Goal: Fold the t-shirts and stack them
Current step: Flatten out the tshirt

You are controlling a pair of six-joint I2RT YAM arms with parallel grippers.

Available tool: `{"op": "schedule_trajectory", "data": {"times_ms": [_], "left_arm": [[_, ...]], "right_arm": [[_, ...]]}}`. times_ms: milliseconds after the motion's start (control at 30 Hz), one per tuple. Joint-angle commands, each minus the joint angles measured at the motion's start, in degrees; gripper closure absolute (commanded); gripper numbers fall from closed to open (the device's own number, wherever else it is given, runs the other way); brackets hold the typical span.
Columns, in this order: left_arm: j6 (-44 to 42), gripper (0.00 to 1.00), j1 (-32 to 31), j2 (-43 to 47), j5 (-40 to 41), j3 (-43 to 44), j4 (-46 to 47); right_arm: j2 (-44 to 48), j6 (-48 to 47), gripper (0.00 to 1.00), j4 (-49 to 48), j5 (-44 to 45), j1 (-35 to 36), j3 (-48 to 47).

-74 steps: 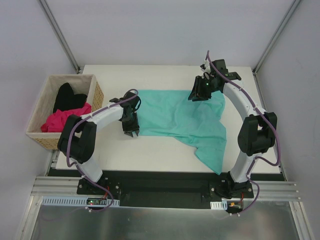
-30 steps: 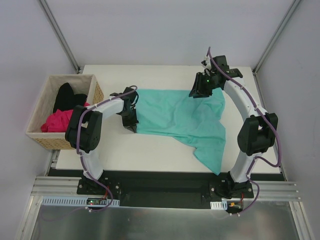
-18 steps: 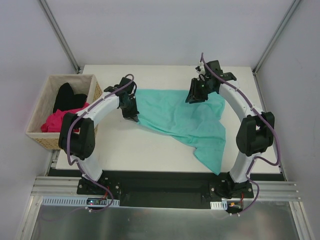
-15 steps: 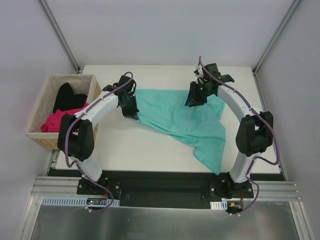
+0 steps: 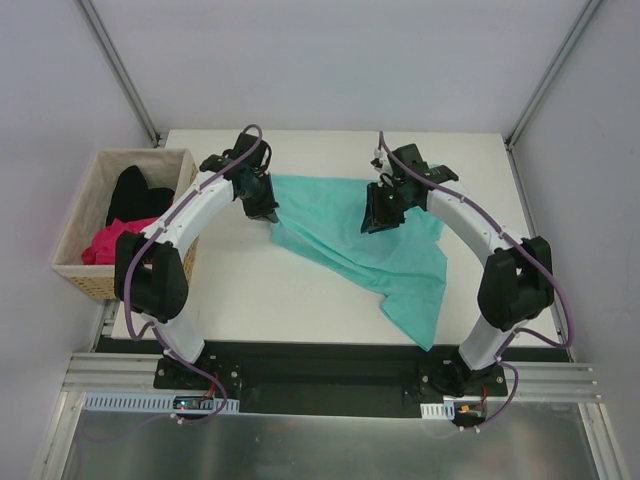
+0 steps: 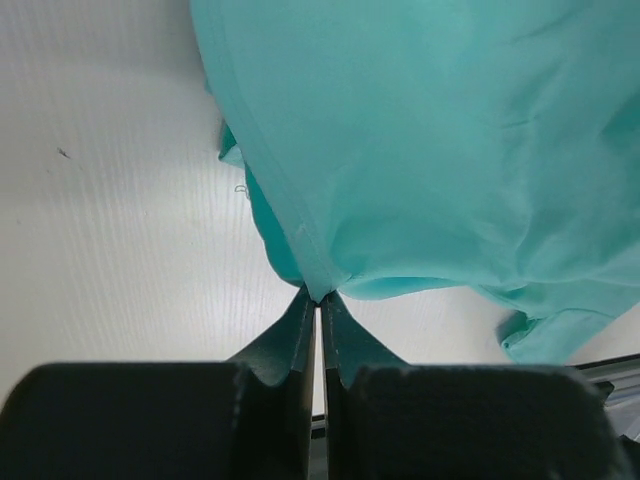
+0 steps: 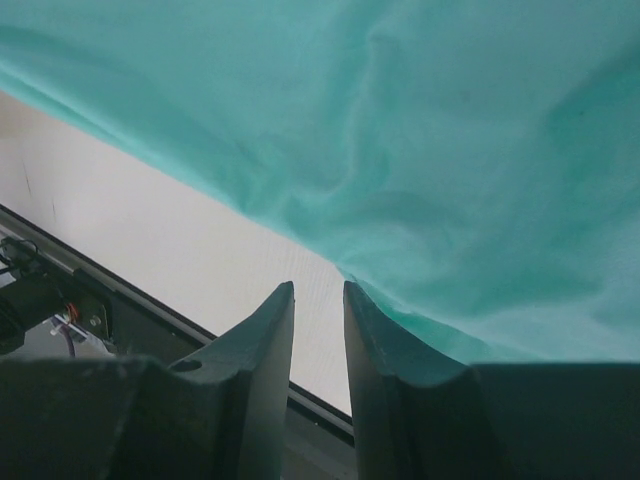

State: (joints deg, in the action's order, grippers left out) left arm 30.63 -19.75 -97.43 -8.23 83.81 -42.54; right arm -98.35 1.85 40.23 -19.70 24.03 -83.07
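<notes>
A teal t-shirt (image 5: 345, 240) lies spread across the middle of the white table (image 5: 250, 290), one end trailing toward the front edge. My left gripper (image 5: 268, 213) is shut on the shirt's left hem (image 6: 312, 270), and the cloth (image 6: 430, 150) hangs from it above the table. My right gripper (image 5: 376, 222) is over the shirt's upper middle. In the right wrist view its jaws (image 7: 318, 285) stand a little apart with bare table showing between them. The teal cloth (image 7: 400, 130) lies below the fingers, not touching them. A pink t-shirt (image 5: 118, 240) and a black t-shirt (image 5: 135, 192) lie in the basket.
A woven wicker basket (image 5: 192, 188) stands off the table's left edge, close to my left arm. Metal frame posts rise at the back corners. The black base rail (image 5: 320, 365) runs along the near edge.
My left gripper has carried the shirt's left hem toward the back, lifting that edge. My right gripper has moved left and nearer, and the shirt has bunched narrower.
</notes>
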Motion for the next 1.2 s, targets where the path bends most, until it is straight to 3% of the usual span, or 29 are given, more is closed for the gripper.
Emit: {"op": "schedule_trajectory", "data": {"times_ms": [0,367,1000,1167], "left_arm": [[0.74,1.0,0.68,-1.18,1.55,5.22,-1.66],[0.74,1.0,0.68,-7.25,1.9,9.17,-1.58],[-1.1,0.99,1.73,-23.42,1.29,23.94,-1.49],[-1.37,0.82,2.08,-19.39,3.82,20.79,-1.58]], "right_arm": [[3.6,-0.79,0.71,-0.68,0.98,3.2,1.15],[2.81,0.79,0.71,-1.21,0.54,9.01,2.91],[5.27,2.81,0.71,-0.06,4.15,9.19,4.85],[3.16,2.37,0.71,-0.06,2.74,9.28,2.92]]}}
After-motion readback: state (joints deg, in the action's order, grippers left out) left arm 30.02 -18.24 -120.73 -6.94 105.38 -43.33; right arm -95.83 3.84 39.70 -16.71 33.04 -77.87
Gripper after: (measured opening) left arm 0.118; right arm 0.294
